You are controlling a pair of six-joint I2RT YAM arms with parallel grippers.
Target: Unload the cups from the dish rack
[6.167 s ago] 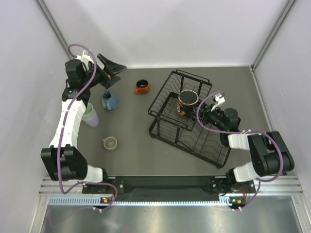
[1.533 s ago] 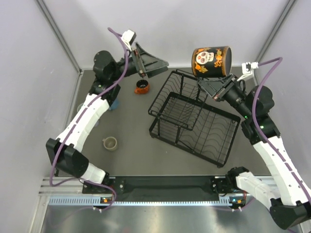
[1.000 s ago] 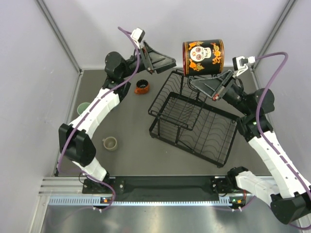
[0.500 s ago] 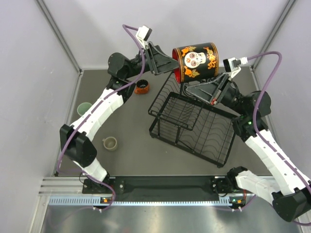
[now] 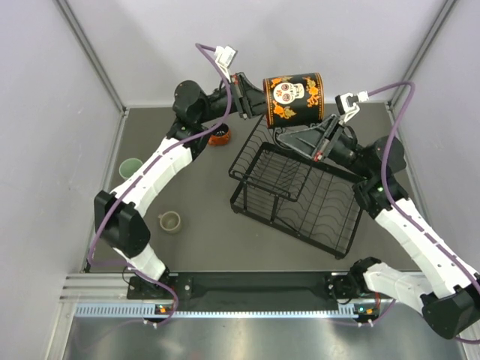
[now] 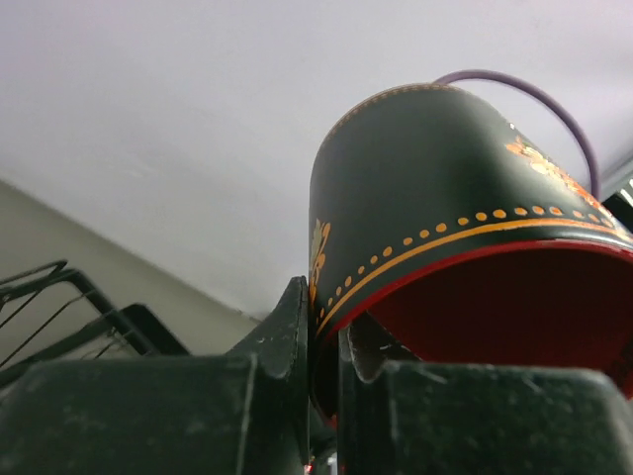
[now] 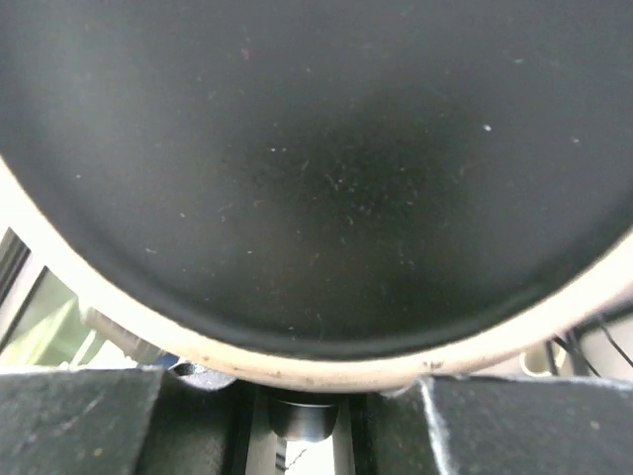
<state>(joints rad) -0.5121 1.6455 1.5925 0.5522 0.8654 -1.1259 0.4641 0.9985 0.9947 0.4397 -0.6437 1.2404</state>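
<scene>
Top external view: a black mug [image 5: 294, 96] with a skull and orange pattern hangs in the air between the two tools, tipped on its side.
Left tool [image 5: 259, 103]: it meets the mug at its open end, which points toward this tool.
Left wrist view: the mug [image 6: 435, 188] fills the upper right. Its red inside faces down, and an orange line and dots run along the lip.
Left tool state: the two fingers [image 6: 282, 336] stand close together on either side of the mug's wall, one outside and one inside. They are clamped on the lip.
Right tool [image 5: 296, 137]: it sits just under the mug, at its closed end.
Right wrist view: the mug's black base [image 7: 316, 158] with its pale ring fills almost the whole picture, pressed close above the fingers.
Right tool state: gripped on the mug from below. The exact hold is hidden by the base.
Rack [image 5: 300, 196]: black wire, on the bench [image 5: 202, 195] directly beneath the right tool and apart from it.
Orange cup [image 5: 220, 136]: on the bench just below the left tool, partly hidden by that arm.
Green tumbler [image 5: 130, 166]: well away from the left tool, out beyond its arm.
Beige mug [image 5: 170, 221]: also well apart from the left tool, nearer that arm's base.
</scene>
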